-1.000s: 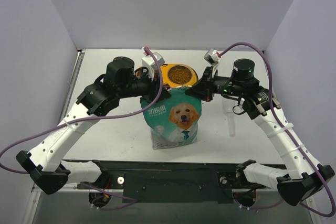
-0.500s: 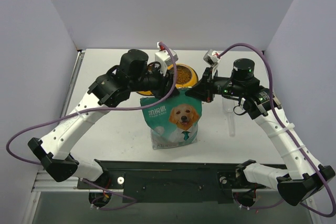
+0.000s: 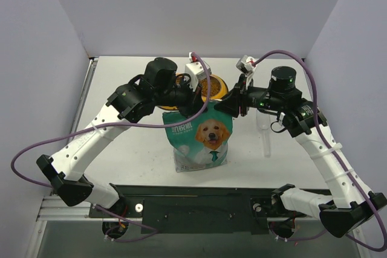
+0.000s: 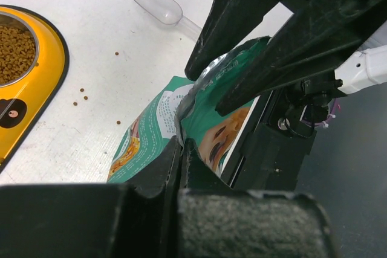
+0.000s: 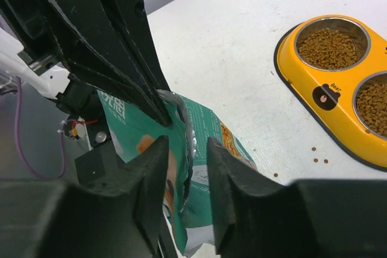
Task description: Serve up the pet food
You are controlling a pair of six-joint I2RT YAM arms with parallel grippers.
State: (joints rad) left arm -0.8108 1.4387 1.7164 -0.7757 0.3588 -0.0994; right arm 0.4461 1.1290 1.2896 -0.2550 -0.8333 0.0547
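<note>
The bag stands upright at the middle of the overhead view, on the white surface, its dog print facing the bottom of the frame. Both arms reach in over it from the two sides and meet at its top edge.

The left gripper is closed tight, and in its wrist view the bag's crinkled top edge runs straight into the pinched fingers, so it grips the bag's mouth. The right gripper has its fingers a little apart, a narrow gap, with the bag's top edge standing in that gap; whether either finger touches the foil cannot be told. The two grippers sit just beside each other on the same edge.

The pet food fills both steel bowls of the yellow feeder, which shows at the right of the right wrist view. In the overhead view the feeder lies just behind the bag, toward the top of the frame, partly hidden by the left wrist. A few loose pellets lie on the surface between feeder and bag.

A clear scoop lies flat at the top of the left wrist view; from overhead it is right of the bag, apart from it
</note>
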